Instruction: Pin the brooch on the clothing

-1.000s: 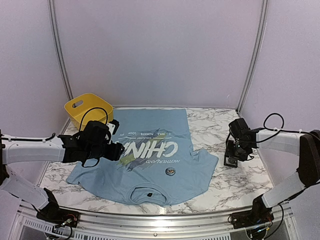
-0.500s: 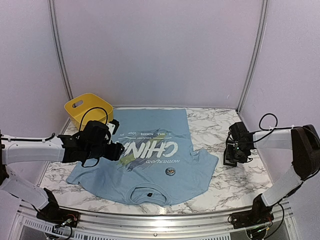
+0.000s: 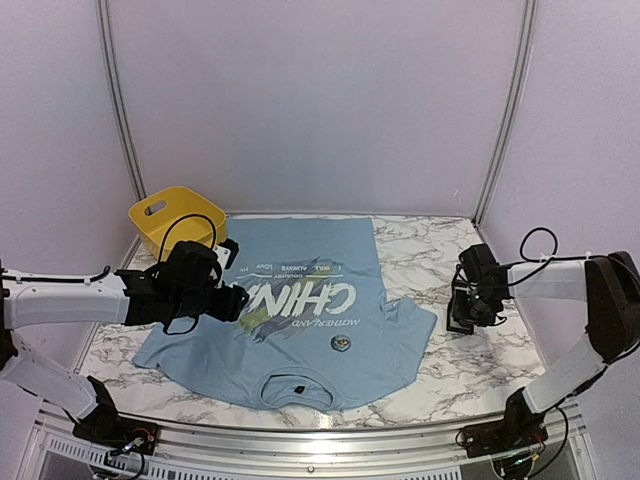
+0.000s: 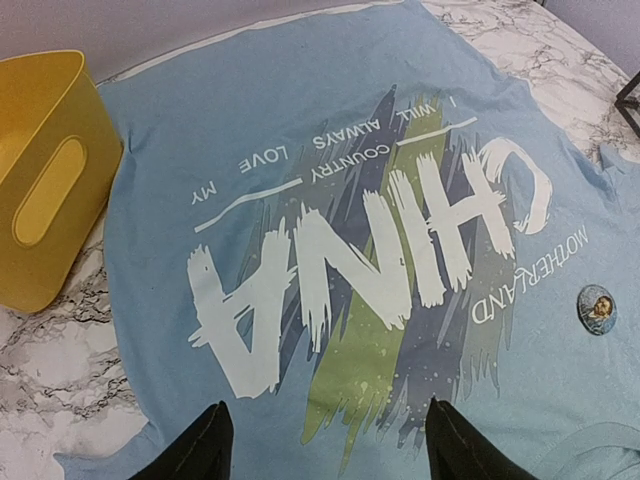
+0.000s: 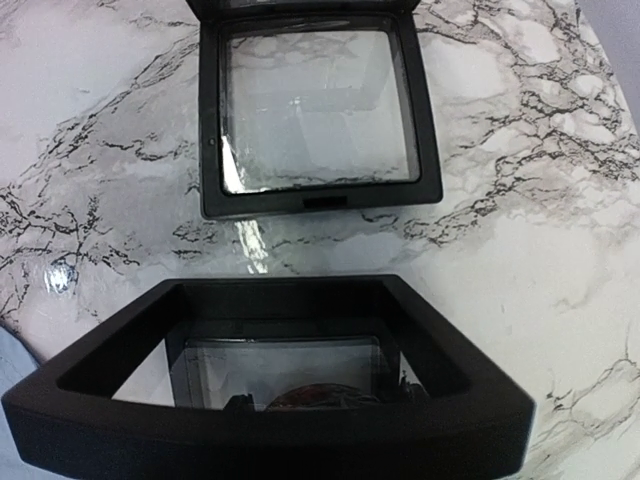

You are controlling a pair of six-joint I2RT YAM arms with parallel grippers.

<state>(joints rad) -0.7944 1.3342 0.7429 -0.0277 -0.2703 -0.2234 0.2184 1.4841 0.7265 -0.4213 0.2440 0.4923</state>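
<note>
The light blue T-shirt with white "CHINA" lettering lies flat on the marble table, also in the left wrist view. A small round brooch sits on its chest in front of the print, near its right end. My left gripper hovers open and empty over the print's left side. My right gripper is down at an open black display case right of the shirt. Its fingertips are mostly hidden behind the case's near wall, with a round reddish thing between them.
A yellow basket stands at the back left, touching the shirt's edge. The case's other half, with a clear window, lies flat on the marble beyond the near frame. White walls enclose the table.
My right gripper has dropped a little and moved in toward the black case. The left arm, the shirt and the brooch on it have not moved.
</note>
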